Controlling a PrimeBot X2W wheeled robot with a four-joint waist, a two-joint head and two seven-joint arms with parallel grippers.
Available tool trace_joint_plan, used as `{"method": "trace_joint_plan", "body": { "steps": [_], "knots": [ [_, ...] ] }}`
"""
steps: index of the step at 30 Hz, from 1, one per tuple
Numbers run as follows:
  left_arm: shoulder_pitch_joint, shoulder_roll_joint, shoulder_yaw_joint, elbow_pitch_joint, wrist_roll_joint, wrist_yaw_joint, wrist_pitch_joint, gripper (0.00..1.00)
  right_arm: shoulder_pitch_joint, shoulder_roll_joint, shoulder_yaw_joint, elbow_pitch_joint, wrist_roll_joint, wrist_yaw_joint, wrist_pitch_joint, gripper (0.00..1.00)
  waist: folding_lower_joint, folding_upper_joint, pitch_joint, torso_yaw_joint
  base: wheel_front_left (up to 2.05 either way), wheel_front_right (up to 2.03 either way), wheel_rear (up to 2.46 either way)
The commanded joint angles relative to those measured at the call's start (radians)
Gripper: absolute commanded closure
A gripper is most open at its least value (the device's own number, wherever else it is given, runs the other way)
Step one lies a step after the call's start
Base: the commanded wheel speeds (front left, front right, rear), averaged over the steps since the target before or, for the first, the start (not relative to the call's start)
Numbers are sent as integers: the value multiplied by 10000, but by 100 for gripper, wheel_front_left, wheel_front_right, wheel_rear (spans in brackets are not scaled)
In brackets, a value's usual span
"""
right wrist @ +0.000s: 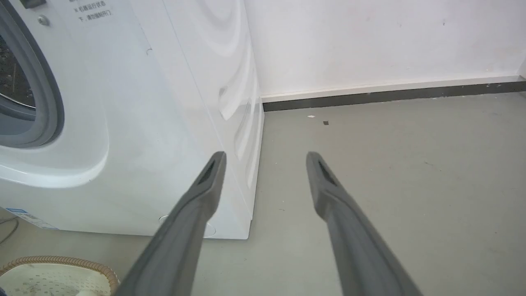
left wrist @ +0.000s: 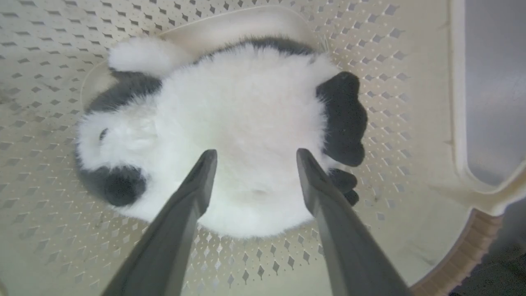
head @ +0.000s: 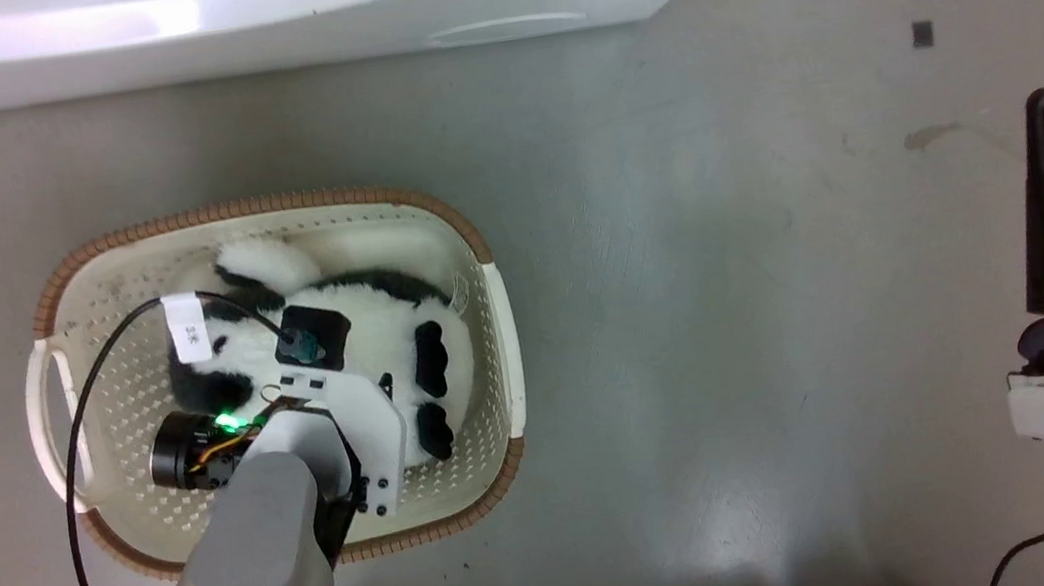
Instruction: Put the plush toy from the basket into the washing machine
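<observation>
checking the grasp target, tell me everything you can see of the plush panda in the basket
The plush toy is a fluffy panda, white on body and head with black limbs, ears and a black band near the shoulders. It lies flat on the perforated bottom of the basket, filling much of its length. The left tool is open just above its white middle; whether it touches the fur cannot be told.

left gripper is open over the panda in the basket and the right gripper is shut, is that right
No: the right gripper is open, jaws spread with nothing between them, as the right wrist view shows. The left gripper is open over the panda in the basket.
</observation>
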Motion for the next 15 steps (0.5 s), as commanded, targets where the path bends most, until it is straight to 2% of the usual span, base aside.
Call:
{"method": "trace_joint_plan", "body": {
  "steps": [1, 15],
  "knots": [
    [-349, 25, -93, 278, -106, -1, 15, 0, -227, -3, -67, -143, 106, 4, -102, 0, -1, 0, 258, 32, 0, 0, 0],
    [-1476, 4, -699, 1718, -438, -80, -32, 0, -433, -4, -279, -608, 365, 5, -393, 0, -1, 0, 1597, 179, 0, 0, 0]
  ]
}}
